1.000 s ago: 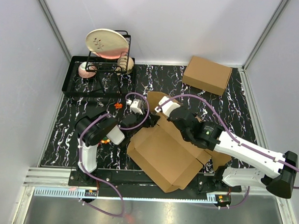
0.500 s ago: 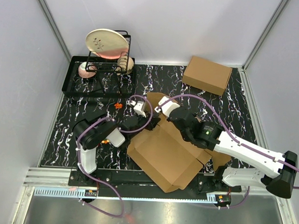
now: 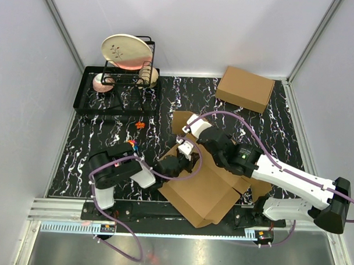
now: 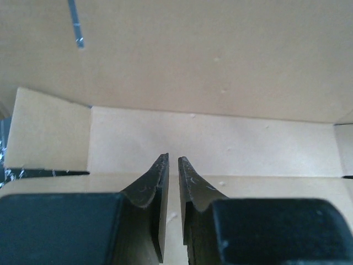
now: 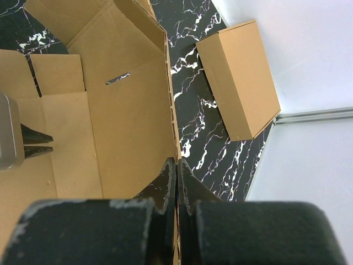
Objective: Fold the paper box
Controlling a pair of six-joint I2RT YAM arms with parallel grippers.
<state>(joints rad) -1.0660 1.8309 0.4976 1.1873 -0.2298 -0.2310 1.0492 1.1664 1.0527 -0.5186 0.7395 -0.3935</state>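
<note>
We are mid-fold, we reckon: the paper box (image 3: 201, 188) lies half-formed between the arms, the right gripper (image 5: 176, 163) has its jaws pressed together at the raised wall's edge, the left gripper (image 4: 172, 161) has narrowed its jaws to a slit over the floor, and next comes raising a side flap.

walls (image 3: 198, 28): plain pale grey, metal corner posts | tabletop (image 3: 83, 164): black marble print, white veins | far-left corner: black dish rack (image 3: 81, 91), cream plate (image 3: 126, 51) | far-right corner: closed cardboard box (image 3: 245, 88) | near edge: metal rail (image 3: 58, 210) | light: soft, even
</note>
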